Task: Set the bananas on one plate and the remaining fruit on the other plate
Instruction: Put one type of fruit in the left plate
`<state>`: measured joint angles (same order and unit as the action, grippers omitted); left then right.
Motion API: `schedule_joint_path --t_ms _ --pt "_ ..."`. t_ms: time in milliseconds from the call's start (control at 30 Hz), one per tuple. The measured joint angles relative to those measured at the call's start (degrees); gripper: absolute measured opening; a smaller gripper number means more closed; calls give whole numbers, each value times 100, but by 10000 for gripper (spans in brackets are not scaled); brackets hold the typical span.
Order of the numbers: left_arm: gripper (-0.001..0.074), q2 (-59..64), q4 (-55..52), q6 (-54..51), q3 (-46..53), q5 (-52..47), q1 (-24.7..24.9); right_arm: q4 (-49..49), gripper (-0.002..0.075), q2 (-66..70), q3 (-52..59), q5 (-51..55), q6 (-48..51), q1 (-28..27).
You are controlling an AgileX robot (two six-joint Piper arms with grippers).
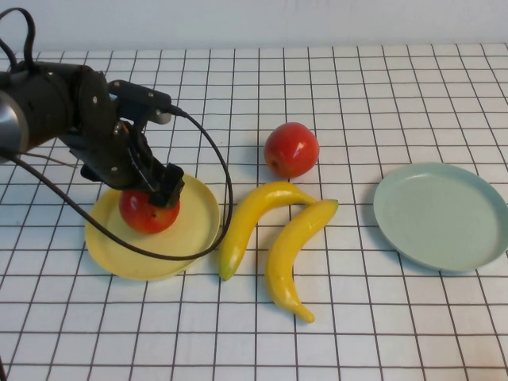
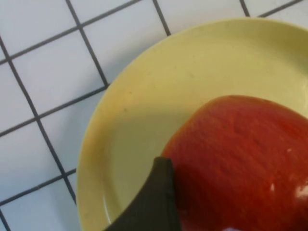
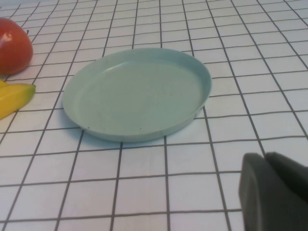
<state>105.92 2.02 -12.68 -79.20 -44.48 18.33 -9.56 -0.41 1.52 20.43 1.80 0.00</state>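
My left gripper (image 1: 155,194) is open around a red apple (image 1: 147,213) that sits on the pale yellow plate (image 1: 107,248). In the left wrist view one dark finger (image 2: 154,202) is beside the apple (image 2: 240,159) on the yellow plate (image 2: 144,110). A second red apple (image 1: 291,149) lies on the table past the two yellow bananas (image 1: 252,218) (image 1: 295,252), which lie side by side in the middle. The pale blue-green plate (image 1: 440,214) is empty at the right. My right gripper (image 3: 274,192) is shut, out of the high view, near the blue-green plate (image 3: 137,94).
The table has a white cloth with a black grid. The left arm's black cable (image 1: 222,190) loops round the near and right side of the yellow plate. The right wrist view also shows the loose apple (image 3: 12,45) and a banana tip (image 3: 14,96).
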Motion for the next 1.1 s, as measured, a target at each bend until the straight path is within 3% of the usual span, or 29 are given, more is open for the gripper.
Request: schedule_joint_path --t_ms 200,367,500,733,1100 --pt "668 69 190 -94 -494 -682 0 0 -15 0 0 0 0 0" --pt "668 82 256 -103 -1736 -1634 0 0 -15 0 0 0 0 0" --pt "668 82 630 -178 -2649 -1853 10 0 -15 0 0 0 0 0" --pt "668 261 1737 -1161 -2992 -1010 332 0 -15 0 0 0 0 0" --pt "669 1529 1942 -2213 -2992 82 1158 0 -15 0 0 0 0 0"
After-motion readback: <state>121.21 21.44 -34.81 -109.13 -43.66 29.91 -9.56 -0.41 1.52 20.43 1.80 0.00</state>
